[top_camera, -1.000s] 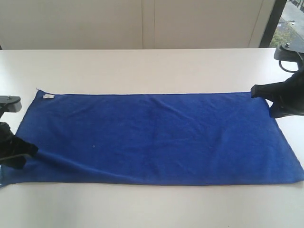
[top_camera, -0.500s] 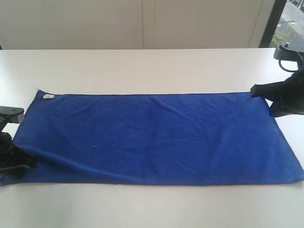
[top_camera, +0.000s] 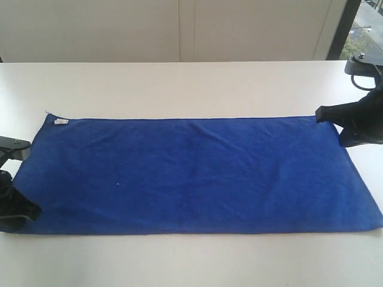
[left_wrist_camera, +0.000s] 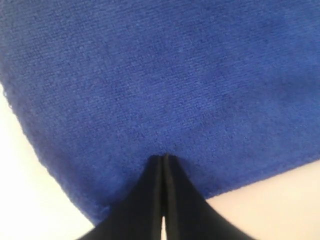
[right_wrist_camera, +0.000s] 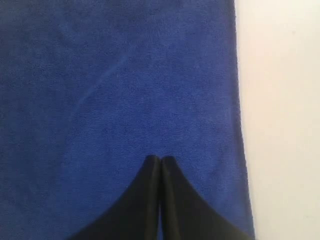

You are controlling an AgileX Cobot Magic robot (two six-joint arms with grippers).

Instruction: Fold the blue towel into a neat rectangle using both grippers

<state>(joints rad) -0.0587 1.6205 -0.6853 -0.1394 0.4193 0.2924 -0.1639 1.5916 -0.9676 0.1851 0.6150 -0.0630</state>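
so the left gripper [top_camera: 30, 210] is pinched tight on the near-left corner of the blue towel [top_camera: 197, 173], which lies spread flat across the middle of the white table [top_camera: 179, 84]. The right gripper [top_camera: 320, 113] is hovering empty near its far-right corner.

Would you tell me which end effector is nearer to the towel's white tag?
Left. The left end effector grips the blue towel at its near left corner, on the same short edge as the white tag; the right end effector is at the far right corner.
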